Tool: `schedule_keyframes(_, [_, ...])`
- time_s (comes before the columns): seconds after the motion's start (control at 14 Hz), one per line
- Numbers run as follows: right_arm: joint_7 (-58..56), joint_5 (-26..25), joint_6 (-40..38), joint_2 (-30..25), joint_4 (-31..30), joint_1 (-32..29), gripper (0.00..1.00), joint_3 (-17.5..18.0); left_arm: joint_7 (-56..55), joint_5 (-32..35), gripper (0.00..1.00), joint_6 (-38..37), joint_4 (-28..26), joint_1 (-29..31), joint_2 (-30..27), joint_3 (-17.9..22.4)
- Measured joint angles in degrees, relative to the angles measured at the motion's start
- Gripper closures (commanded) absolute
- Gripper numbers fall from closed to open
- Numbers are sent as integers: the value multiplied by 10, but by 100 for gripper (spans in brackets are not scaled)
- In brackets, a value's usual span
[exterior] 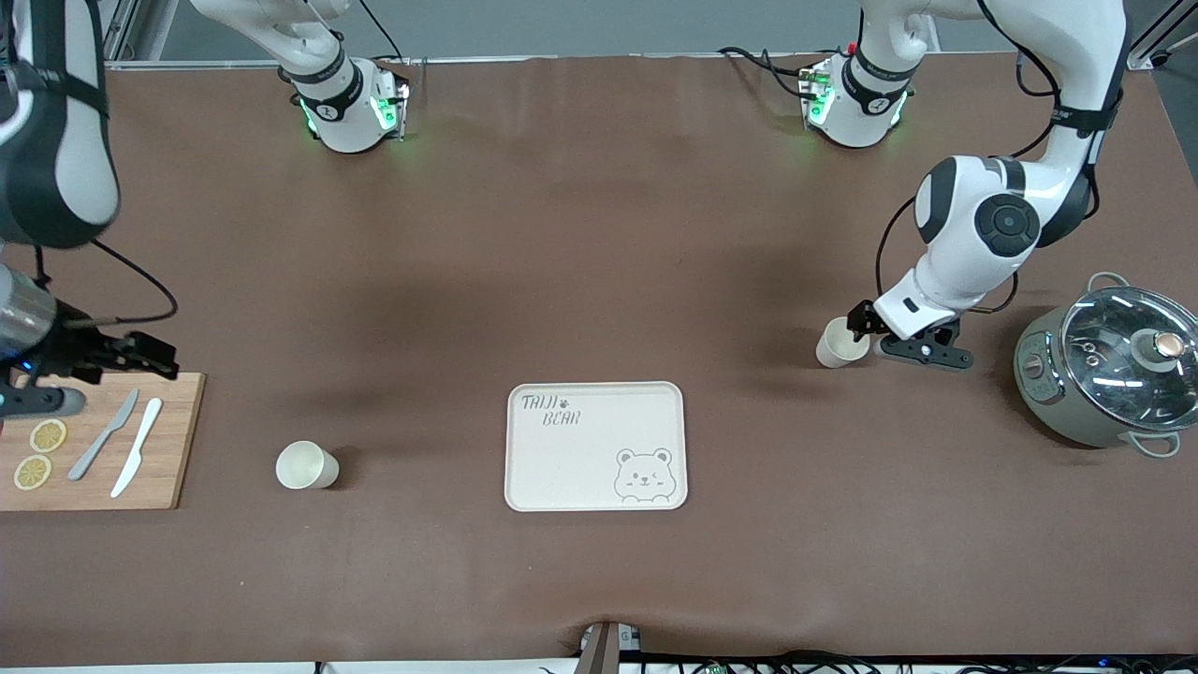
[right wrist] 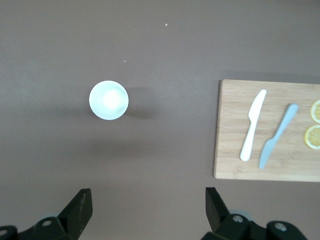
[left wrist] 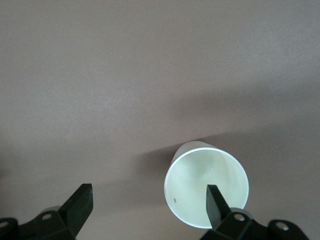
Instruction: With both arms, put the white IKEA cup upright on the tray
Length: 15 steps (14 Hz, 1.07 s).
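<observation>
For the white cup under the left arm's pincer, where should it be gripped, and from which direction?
Grip the cup by its rim wall, coming straight down from above. It stands upright with its mouth open upward, so one finger can go inside and the other outside. The left pincer is open over it, one finger already above the mouth.

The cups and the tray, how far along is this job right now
Nothing is done: the tray is bare. In hand: the open left gripper straddles one cup's rim. The open right gripper waits high up, not yet over the other cup. Both placements remain.
</observation>
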Motion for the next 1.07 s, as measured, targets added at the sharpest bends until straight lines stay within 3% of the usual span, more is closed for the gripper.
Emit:
schedule_keyframes(0.21, [-6,48,40,42,0,0,0,-1,0,0,0,34,-17,0,6,0])
schedule_keyframes(0.57, [-8,51,114,91,1,0,0,0,0,0,0,98,-31,-1,43,0])
schedule_keyframes(1.0, [-8,53,166,145,2,7,0,2,0,0,0,111,-31,-3,62,-1])
schedule_keyframes(1.07, [-8,54,171,151,2,9,0,3,0,0,31,111,-31,-3,63,-1])
